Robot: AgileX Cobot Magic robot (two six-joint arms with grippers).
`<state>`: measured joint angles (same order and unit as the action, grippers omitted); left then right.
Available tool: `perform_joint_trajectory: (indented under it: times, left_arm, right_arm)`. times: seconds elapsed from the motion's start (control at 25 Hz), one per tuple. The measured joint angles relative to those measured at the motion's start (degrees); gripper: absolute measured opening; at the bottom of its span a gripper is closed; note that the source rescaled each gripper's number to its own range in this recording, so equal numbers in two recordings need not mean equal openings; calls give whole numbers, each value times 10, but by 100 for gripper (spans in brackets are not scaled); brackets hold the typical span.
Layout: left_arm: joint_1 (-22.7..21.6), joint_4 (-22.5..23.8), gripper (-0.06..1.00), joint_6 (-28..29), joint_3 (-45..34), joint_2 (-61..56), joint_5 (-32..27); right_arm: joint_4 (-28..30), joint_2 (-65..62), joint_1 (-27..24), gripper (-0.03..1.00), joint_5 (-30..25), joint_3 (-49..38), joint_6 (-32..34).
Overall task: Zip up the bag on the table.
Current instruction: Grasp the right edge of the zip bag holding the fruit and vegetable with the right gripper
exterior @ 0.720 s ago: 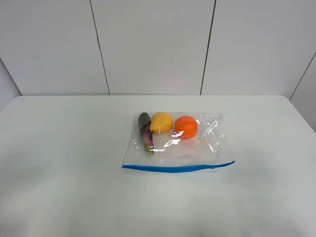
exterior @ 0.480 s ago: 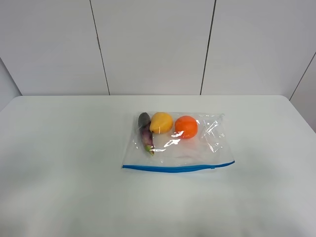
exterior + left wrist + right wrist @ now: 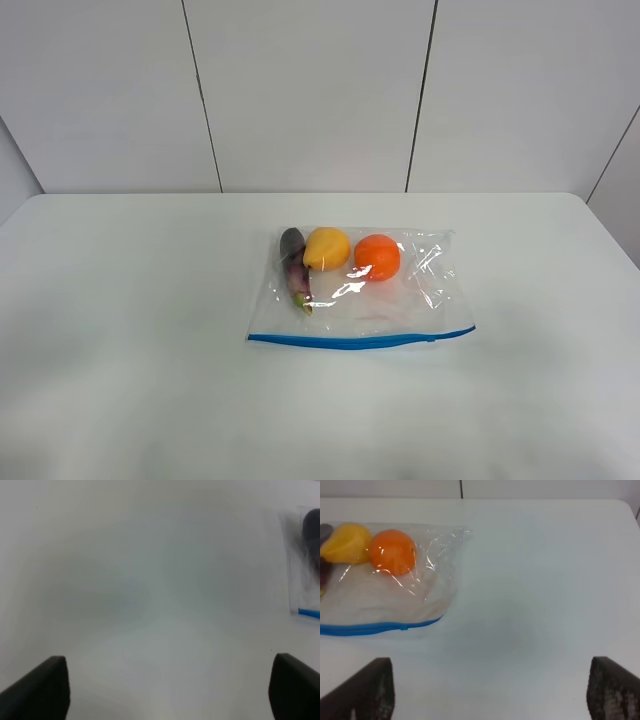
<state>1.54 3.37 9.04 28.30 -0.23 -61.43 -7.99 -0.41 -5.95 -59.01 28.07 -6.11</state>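
lying flat near the middle of the table (image 3: 130,300), the bag (image 3: 400,300) has its blue zip strip (image 3: 360,341) along the edge nearest the camera in the high view. through the clear plastic 3 things show in a row along the far side: an eggplant (image 3: 294,262) on the left, a pear (image 3: 327,248) touching it, and an orange (image 3: 377,256) just beside the pear on the right. the plastic right of the orange is crinkled and catches the light. a small slider (image 3: 404,627) sits on the strip toward its right end; whether the zip is closed i cannot tell. the left gripper (image 3: 170,690) hangs over bare table with its 2 dark fingers (image 3: 45,687) spread wide, gripping nothing; the bag's left corner, blurred, shows at the edge of the left wrist view, well apart from the fingers. the right gripper (image 3: 490,690) is spread just as wide and holds nothing, above the table off the bag's right end, apart from the strip and the slider.
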Motion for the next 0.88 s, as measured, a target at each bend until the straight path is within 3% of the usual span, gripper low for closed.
perform_joint_trajectory:
  times: [0.88]
  left_arm:
    - [0, 0, 89, 0, 0, 0, 0]
  right_arm:
    - [-5, 0, 0, 92, 0, 0, 0]
